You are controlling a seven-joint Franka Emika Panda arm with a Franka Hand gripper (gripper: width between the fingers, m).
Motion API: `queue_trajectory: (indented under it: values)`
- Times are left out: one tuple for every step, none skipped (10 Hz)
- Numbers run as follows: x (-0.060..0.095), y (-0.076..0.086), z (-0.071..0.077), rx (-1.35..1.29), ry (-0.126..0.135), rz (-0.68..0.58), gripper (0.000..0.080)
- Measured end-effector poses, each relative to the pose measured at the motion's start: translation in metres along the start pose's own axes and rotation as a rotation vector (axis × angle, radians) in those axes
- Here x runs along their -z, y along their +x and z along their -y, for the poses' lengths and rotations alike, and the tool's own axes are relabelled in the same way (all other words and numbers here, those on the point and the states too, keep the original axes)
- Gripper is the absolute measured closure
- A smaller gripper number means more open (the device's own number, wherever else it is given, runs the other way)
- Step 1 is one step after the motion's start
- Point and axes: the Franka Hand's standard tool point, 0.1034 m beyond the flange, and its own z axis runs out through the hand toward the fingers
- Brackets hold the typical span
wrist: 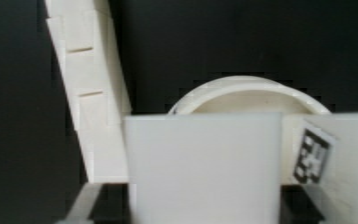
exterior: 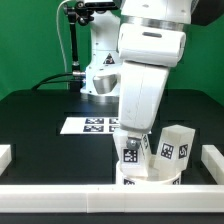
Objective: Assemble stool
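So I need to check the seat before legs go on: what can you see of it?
The seat is a white, plastic-looking round disc with a raised rim. It lies flat on the black table near the front bar. In the exterior view the leg blocks hide most of it, leaving only its front rim visible. In the wrist view a white leg covers its near part. The right-hand leg in the exterior view touches it.

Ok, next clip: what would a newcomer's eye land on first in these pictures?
The big white robot arm fills the middle of the exterior view, reaching down to the front edge of the black table. Its gripper is at a white tagged plastic leg block, which fills the wrist view right between the fingers, with the round white rimmed seat disc behind it. Another tagged leg block stands just to the exterior view's right.
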Motion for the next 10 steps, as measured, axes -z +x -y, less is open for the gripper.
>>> queue_trajectory:
  values:
    - [0.0000, -0.0003, -0.0001, -0.003, 0.000, 0.000, 0.0462]
    - [-0.0001, -0.0006, -0.0001, -0.032, 0.000, 0.000, 0.0462]
    - [-0.0002, -0.0011, -0.0002, -0.040, 0.000, 0.000, 0.0462]
    - [-0.0002, -0.0012, -0.0002, -0.090, 0.000, 0.000, 0.0462]
    - [-0.0002, -0.0013, -0.0003, -0.177, 0.000, 0.000, 0.0462]
    - [-0.0001, -0.0012, -0.0003, -0.244, 0.000, -0.001, 0.0462]
    - [-0.0001, -0.0011, -0.0002, -0.336, 0.001, -0.001, 0.0462]
    - [-0.0001, -0.0003, 0.0010, -0.468, 0.007, 0.000, 0.0462]
    - [0.0001, 0.0003, 0.0021, -0.599, 0.015, 0.004, 0.0461]
    - [0.0001, 0.0004, 0.0031, -0.727, 0.022, 0.006, 0.0461]
